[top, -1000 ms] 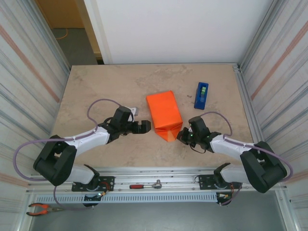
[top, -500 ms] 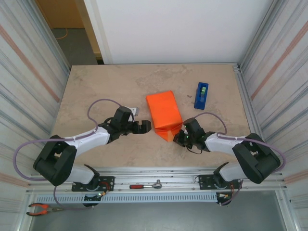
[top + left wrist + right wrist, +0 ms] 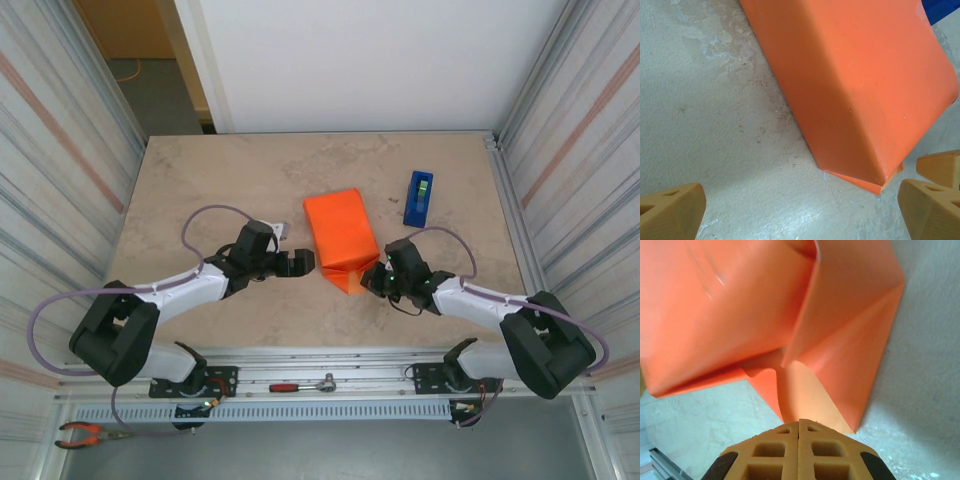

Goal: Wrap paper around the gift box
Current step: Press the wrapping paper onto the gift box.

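Nudging flap of paper (image 3: 840,375) with right end effector (image 3: 799,429), fingers together; left end effector (image 3: 800,210) spread beside gift box (image 3: 855,85). Risk: unbraced box skidding, fold reopening.

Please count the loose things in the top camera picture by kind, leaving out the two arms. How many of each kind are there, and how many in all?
Gift box, orange, with the paper folded over it: 1
Tape dispenser, blue: 1
Hand tools: 2, a ratchet with a red handle and pliers
Total: 4
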Available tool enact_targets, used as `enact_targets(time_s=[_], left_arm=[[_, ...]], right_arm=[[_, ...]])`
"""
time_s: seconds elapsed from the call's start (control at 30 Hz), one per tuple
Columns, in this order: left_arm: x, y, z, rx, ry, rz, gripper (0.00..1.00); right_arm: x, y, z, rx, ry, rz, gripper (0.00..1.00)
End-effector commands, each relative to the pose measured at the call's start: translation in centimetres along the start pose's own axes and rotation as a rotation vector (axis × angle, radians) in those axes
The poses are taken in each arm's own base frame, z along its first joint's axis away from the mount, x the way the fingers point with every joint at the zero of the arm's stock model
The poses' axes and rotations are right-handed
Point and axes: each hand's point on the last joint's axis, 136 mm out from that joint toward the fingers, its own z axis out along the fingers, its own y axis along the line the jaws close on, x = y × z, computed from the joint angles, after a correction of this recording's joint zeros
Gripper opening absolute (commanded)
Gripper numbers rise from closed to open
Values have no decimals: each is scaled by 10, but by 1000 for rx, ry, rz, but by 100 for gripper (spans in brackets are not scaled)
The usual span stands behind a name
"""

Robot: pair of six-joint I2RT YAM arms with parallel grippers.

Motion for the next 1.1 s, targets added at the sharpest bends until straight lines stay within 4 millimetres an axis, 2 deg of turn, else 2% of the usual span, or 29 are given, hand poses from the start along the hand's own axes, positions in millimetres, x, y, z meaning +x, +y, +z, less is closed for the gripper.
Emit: enact_targets(time_s=[0.0,0.27,0.43,0.63,0.73,0.77,0.83,0.87,0.93,1.07], left_arm=[[-5,-6,1,14,-16,5,99],[-7,-7,-1,16,-21,6,99],[-7,-7,-1,14,-22,5,99],[-9,-8,-1,18,-27,5,99],[-8,-8,-1,19,-25,5,99],[-8,-8,-1,19,-26,4,99],[-8,-8,-1,19,-27,3,99],[-9,-8,-1,18,-28,2,99],[-9,-8,-1,20,-28,3,99],[-10,-9,-1,21,-30,3,99]], right_arm=[[-8,1,0,19,-16,0,0],[-6,-9,16,42,3,14,0],[-1,-14,20,46,20,26,0],[-5,-4,5,21,0,16,0],[-6,-7,-4,38,-12,18,0],[-6,-8,-6,42,-13,20,6],[-5,-12,-9,57,-10,22,29],[-5,-14,-9,68,-6,24,36],[-3,-17,-9,84,3,23,41],[0,-19,-5,98,20,23,40]])
